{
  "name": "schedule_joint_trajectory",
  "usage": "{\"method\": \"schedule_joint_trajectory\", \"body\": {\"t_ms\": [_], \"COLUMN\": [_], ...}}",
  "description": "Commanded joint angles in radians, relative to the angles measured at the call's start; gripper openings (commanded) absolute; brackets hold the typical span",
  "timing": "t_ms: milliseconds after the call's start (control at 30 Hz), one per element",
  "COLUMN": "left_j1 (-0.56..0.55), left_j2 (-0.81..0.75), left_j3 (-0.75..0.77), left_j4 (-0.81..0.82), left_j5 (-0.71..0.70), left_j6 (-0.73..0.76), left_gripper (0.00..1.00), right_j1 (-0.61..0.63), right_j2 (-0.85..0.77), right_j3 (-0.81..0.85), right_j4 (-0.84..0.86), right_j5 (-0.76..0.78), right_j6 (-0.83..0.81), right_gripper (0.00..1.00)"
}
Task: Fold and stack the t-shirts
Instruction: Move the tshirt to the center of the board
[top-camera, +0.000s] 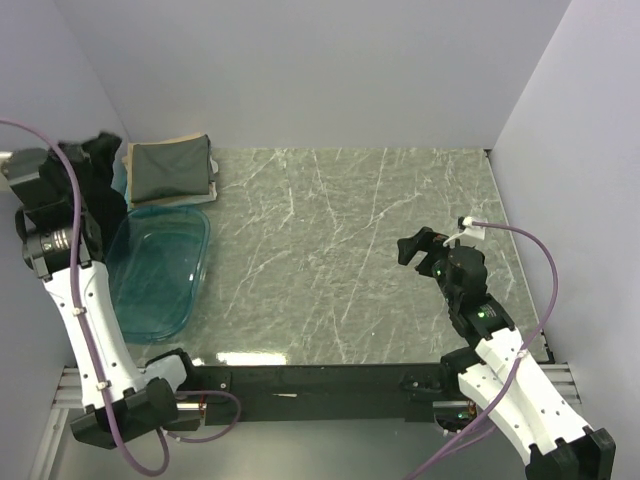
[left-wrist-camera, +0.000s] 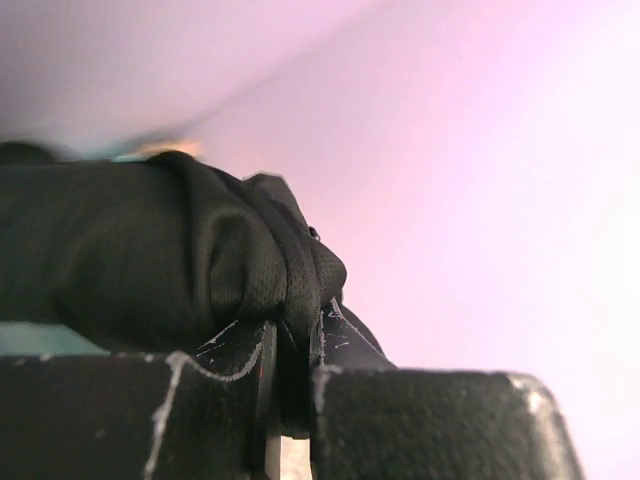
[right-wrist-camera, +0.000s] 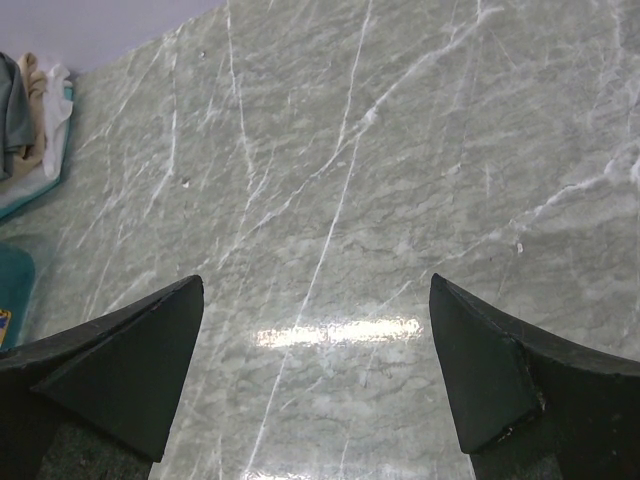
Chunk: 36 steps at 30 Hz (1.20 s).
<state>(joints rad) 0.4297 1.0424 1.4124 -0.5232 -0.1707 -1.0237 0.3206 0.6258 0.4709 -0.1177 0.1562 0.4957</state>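
My left gripper is raised at the far left, above the tub, and is shut on the black t-shirt, which hangs bunched from it. In the left wrist view the black mesh cloth is pinched between the fingers. A folded dark grey-green t-shirt lies on a folded beige one at the back left corner; both show at the left edge of the right wrist view. My right gripper is open and empty, low over the marble table at the right.
A clear blue plastic tub stands at the left, just in front of the folded stack. White walls close the table at the back and both sides. The marble tabletop stretches between the tub and my right arm.
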Motion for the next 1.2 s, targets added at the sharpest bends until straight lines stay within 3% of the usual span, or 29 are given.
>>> {"method": "schedule_joint_trajectory", "body": {"t_ms": [0, 200, 267, 400, 533, 600, 767, 867, 1000, 1167], "left_j1": [-0.054, -0.495, -0.606, -0.755, -0.981, -1.02, -1.06, -1.126, -1.191, -1.207], "left_j2": [0.022, 0.053, 0.103, 0.186, 0.223, 0.251, 0.367, 0.442, 0.597, 0.66], "left_j3": [0.143, 0.09, 0.079, 0.083, 0.047, 0.028, 0.003, 0.08, 0.276, 0.335], "left_j4": [0.127, 0.231, 0.235, 0.265, 0.318, 0.321, 0.385, 0.407, 0.296, 0.31], "left_j5": [0.146, 0.049, 0.088, 0.339, 0.291, 0.278, 0.428, 0.517, 0.536, 0.585], "left_j6": [0.079, 0.212, 0.258, 0.307, 0.379, 0.375, 0.326, 0.339, 0.39, 0.389], "left_gripper": [0.01, 0.01, 0.01, 0.01, 0.02, 0.02, 0.01, 0.01, 0.01, 0.01], "right_j1": [-0.005, -0.003, -0.005, -0.005, -0.003, -0.005, -0.003, -0.005, -0.005, -0.005], "right_j2": [-0.006, -0.027, -0.041, -0.055, -0.058, -0.055, -0.028, -0.018, -0.038, -0.122], "right_j3": [0.006, 0.009, -0.005, -0.009, -0.012, -0.014, -0.009, -0.002, 0.012, -0.023], "right_j4": [0.039, 0.035, 0.039, 0.036, 0.023, 0.027, 0.047, 0.046, -0.006, -0.022], "right_j5": [0.011, 0.049, 0.052, 0.057, 0.092, 0.082, 0.072, 0.086, 0.155, 0.275], "right_j6": [-0.013, -0.002, 0.003, -0.005, 0.003, 0.0, 0.003, 0.015, 0.015, 0.049], "right_gripper": [1.0, 1.0, 1.0, 1.0, 1.0, 1.0, 1.0, 1.0, 1.0, 1.0]}}
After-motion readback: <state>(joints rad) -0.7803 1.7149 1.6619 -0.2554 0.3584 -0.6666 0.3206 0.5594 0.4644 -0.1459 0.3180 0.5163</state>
